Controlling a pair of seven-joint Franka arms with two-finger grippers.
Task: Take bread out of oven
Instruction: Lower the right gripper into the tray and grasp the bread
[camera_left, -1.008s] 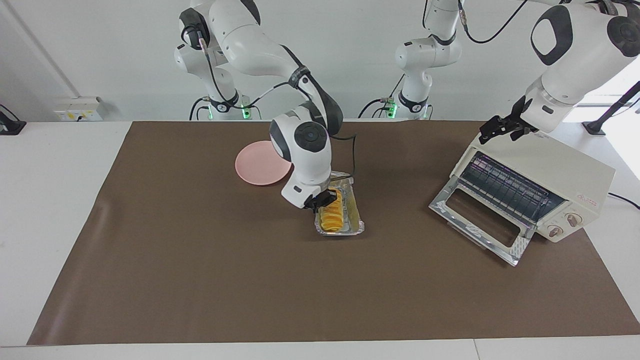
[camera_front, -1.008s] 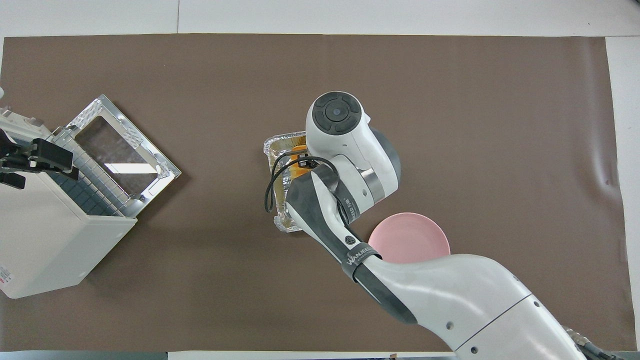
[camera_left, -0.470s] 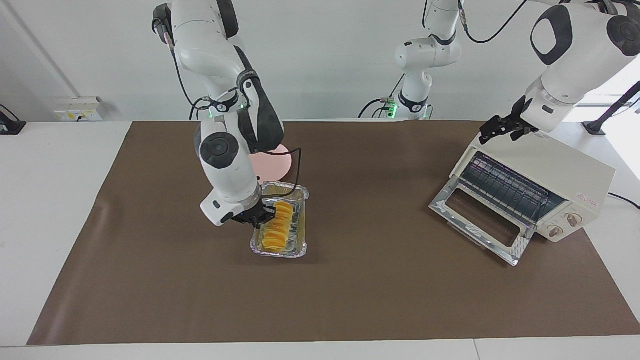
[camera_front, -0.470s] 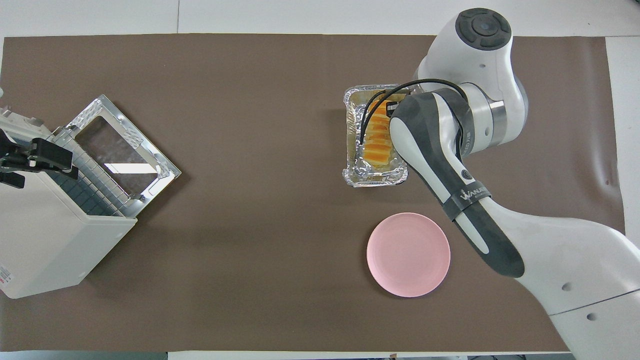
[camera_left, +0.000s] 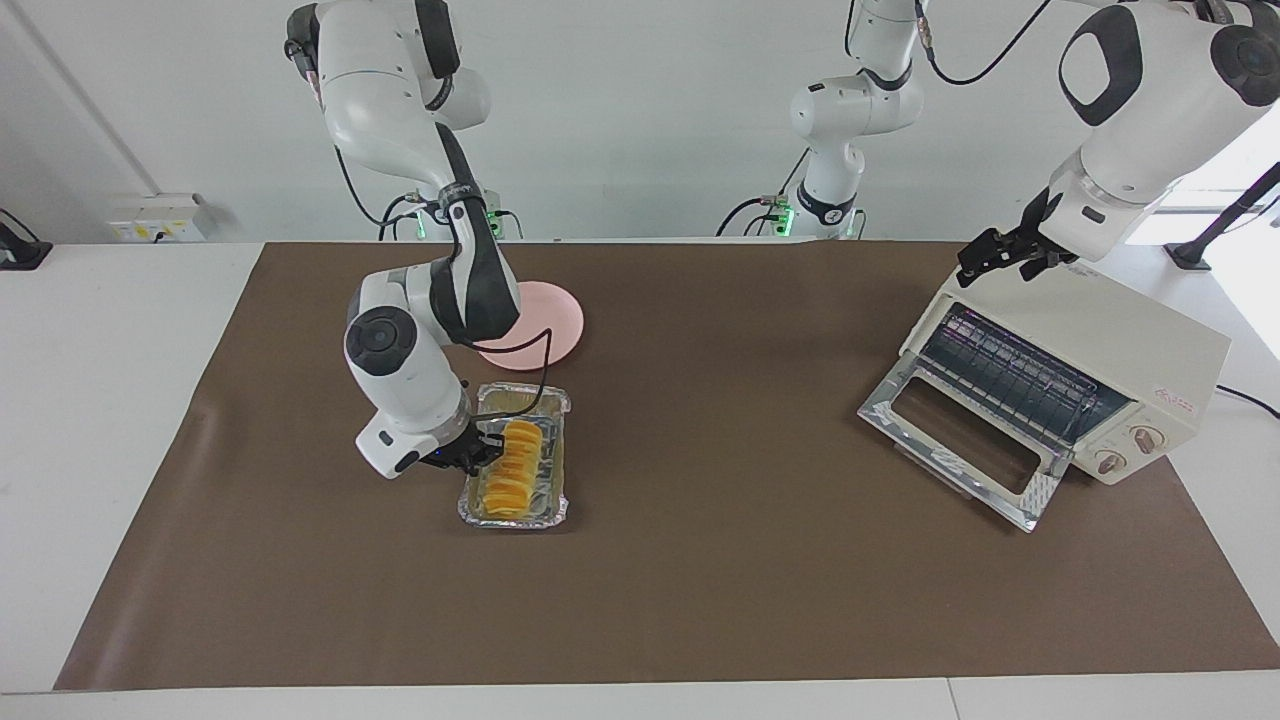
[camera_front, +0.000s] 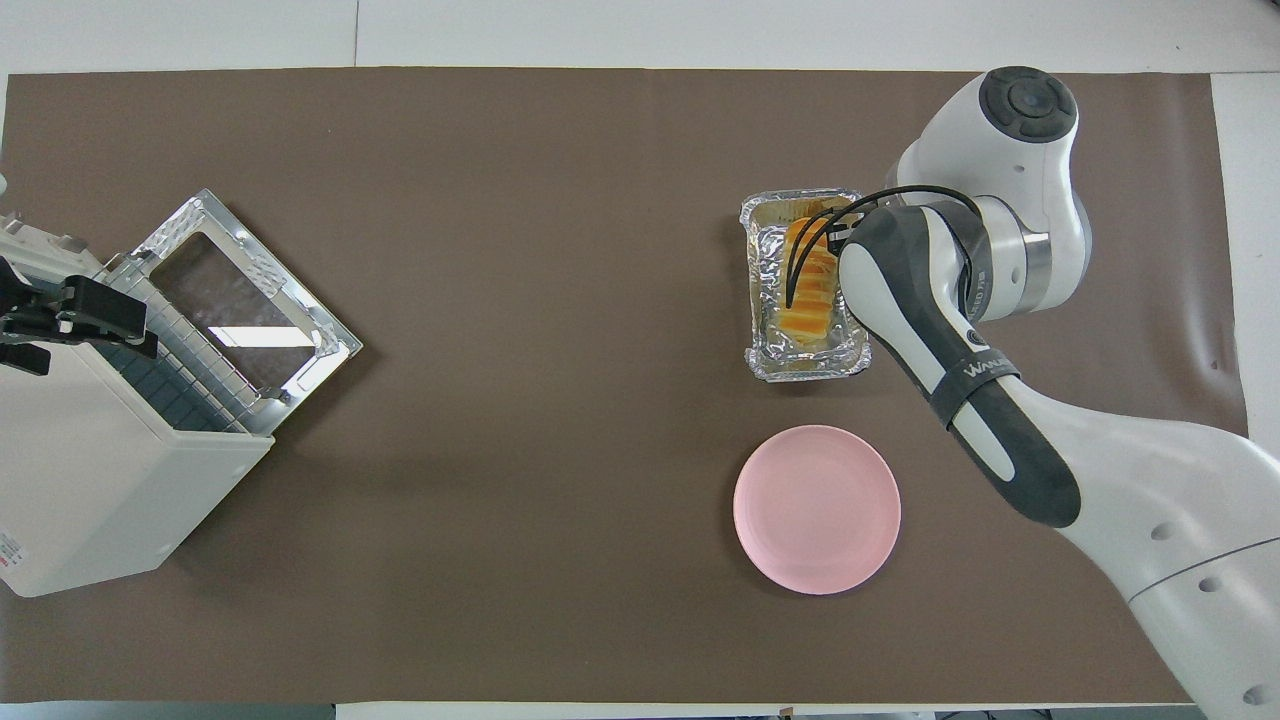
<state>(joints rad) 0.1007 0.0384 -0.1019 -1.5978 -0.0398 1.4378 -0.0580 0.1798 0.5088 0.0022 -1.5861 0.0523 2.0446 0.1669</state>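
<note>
The golden ridged bread (camera_left: 510, 468) (camera_front: 808, 290) lies in a crinkled foil tray (camera_left: 515, 518) (camera_front: 805, 368) out on the brown mat, well away from the oven. My right gripper (camera_left: 480, 452) is shut on the tray's long rim, on the side toward the right arm's end of the table. In the overhead view the arm's wrist hides the grip. The cream oven (camera_left: 1130, 350) (camera_front: 90, 470) stands at the left arm's end with its glass door (camera_left: 950, 445) (camera_front: 240, 290) dropped open and its rack bare. My left gripper (camera_left: 1005, 258) (camera_front: 60, 315) hangs open over the oven's top edge, waiting.
A pink plate (camera_left: 545, 320) (camera_front: 817, 508) sits on the mat, nearer to the robots than the tray. The brown mat (camera_left: 700, 600) covers most of the white table. My left arm's base stands at the table's robot end.
My right arm has carried the tray with the bread toward the right arm's end of the table and farther from the robots, uncovering the pink plate in the overhead view. The left arm has not moved.
</note>
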